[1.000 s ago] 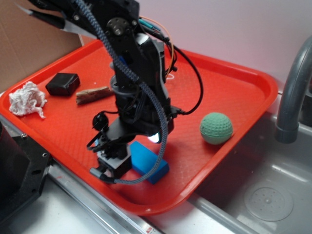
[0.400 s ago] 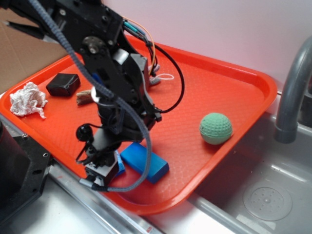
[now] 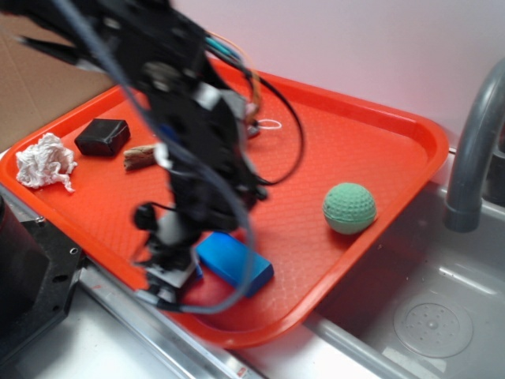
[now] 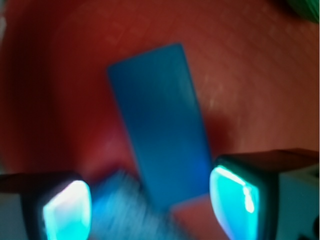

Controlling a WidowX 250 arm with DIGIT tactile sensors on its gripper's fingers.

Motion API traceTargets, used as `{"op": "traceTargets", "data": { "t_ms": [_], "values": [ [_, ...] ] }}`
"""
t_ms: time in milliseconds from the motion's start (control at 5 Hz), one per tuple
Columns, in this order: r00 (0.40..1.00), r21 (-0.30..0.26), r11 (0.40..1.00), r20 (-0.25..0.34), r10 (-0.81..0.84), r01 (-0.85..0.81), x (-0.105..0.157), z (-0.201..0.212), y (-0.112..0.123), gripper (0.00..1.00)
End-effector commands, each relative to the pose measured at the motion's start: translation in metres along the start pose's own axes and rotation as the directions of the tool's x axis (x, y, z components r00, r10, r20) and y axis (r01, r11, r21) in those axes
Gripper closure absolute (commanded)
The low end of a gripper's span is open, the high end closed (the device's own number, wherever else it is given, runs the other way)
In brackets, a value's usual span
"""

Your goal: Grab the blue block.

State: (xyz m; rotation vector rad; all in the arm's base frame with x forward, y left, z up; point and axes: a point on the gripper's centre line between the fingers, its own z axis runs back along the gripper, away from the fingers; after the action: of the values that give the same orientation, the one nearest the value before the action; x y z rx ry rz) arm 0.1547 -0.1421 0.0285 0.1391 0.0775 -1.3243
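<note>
- The orange tray (image 3: 379, 150) fills the scene, its near corner hanging over the steel sink (image 3: 442, 316), with the grey faucet (image 3: 473, 150) at the right edge.
- The black arm (image 3: 189, 134) comes next, motion-blurred and bent low over the tray's near edge.
- There's the blue block (image 3: 235, 263), lying flat on the tray close to that near rim; from the wrist it runs lengthwise up the frame (image 4: 160, 135).
- The gripper (image 4: 150, 202) is spread wide, holding nothing: one glowing finger (image 4: 235, 195) just beside the block's near end, the other well off to the left.
- Risk: the block sits off-centre between the fingers, so closing now could shove or twist it instead of pinching it.
- A pale blue blur sits between the fingers; can't tell what it is, and it could foul the grasp.
- The green ball (image 3: 349, 208) is well clear.
</note>
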Motion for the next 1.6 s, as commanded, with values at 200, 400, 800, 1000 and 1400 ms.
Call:
{"op": "traceTargets", "data": {
  "t_ms": [200,400,800,1000,1400],
  "values": [
    [1.000,-0.003,1.000,-0.023,-0.011,0.011,0.011,-0.012,-0.006,1.00],
    [0.998,-0.008,0.998,0.033,0.059,-0.059,-0.005,0.002,-0.011,1.00],
    [0.926,-0.070,0.928,0.065,0.371,-0.367,-0.036,0.047,-0.029,1.00],
    [0.809,-0.145,0.804,0.029,0.586,-0.577,-0.072,0.080,-0.022,1.00],
    [0.449,-0.138,0.443,-0.012,0.893,-0.886,-0.121,0.102,0.020,1.00]
  ]
}}
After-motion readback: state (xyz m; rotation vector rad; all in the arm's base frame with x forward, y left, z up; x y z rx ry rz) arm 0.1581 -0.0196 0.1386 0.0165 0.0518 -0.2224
